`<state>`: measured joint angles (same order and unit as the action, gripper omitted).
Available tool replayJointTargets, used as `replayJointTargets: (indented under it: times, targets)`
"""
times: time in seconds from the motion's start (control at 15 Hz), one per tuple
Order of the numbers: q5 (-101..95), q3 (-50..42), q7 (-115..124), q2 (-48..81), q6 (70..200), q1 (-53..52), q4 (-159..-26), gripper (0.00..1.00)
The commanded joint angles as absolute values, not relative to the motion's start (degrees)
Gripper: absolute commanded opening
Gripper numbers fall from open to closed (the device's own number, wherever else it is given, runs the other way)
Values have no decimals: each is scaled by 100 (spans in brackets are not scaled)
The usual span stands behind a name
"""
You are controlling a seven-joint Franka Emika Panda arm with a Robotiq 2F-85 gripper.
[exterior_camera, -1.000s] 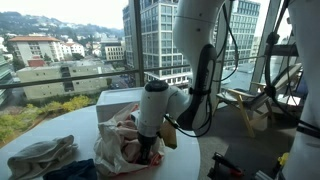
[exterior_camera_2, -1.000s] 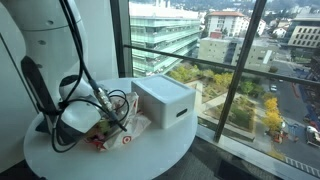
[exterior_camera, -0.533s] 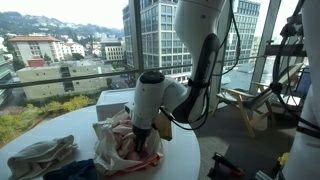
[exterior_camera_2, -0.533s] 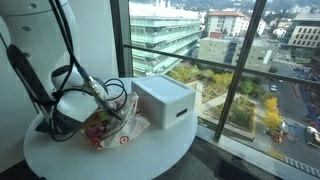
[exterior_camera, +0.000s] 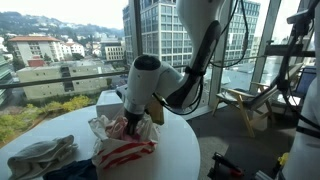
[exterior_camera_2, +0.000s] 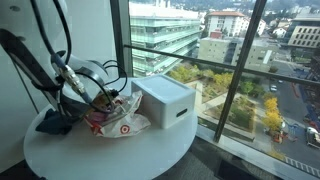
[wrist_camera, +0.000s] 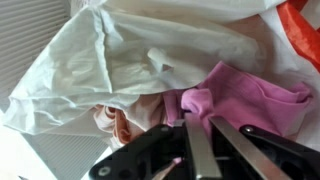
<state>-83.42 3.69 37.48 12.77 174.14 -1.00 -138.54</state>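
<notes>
Tall windows (exterior_camera: 60,50) look out over city buildings and hills, and in front of them stands a round white worktop (exterior_camera: 55,125). On it lies a crumpled white plastic bag (exterior_camera: 120,150) with red print, just beside a white box (exterior_camera: 110,98) that sits at the edge nearest the glass; both exterior views show the two close together (exterior_camera_2: 120,122) (exterior_camera_2: 165,100). A grey cloth (exterior_camera: 40,155) and a dark cloth (exterior_camera: 70,172) lie apart from the bag at the near rim. The arm bends down over the bag, and the gripper (exterior_camera: 130,122) is at the bag's raised top, partly hidden by the plastic. In the wrist view the gripper (wrist_camera: 203,120) is narrow, its fingers (wrist_camera: 235,135) drawn nearly together, with their tips on a bunched fold of a pink cloth (wrist_camera: 250,100) that seems pinched between them. The pink cloth sits inside the bag (wrist_camera: 120,60), whose white film is gathered around and above it.
</notes>
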Motion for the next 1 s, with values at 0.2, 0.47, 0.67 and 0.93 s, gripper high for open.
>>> replayJointTargets:
  times: [0.2, 0.47, 0.67, 0.93]
  targets:
    - [-9416, 363, 4119, 1820, 17641, -111, -13017, 2]
    - [-9623, 376, 3896, 2506, 17926, -49, -12648, 2]
    - [-9674, 375, 3682, 2979, 17930, -66, -12427, 2]
    - [-9408, 354, 3257, 3243, 17722, -120, -12468, 32]
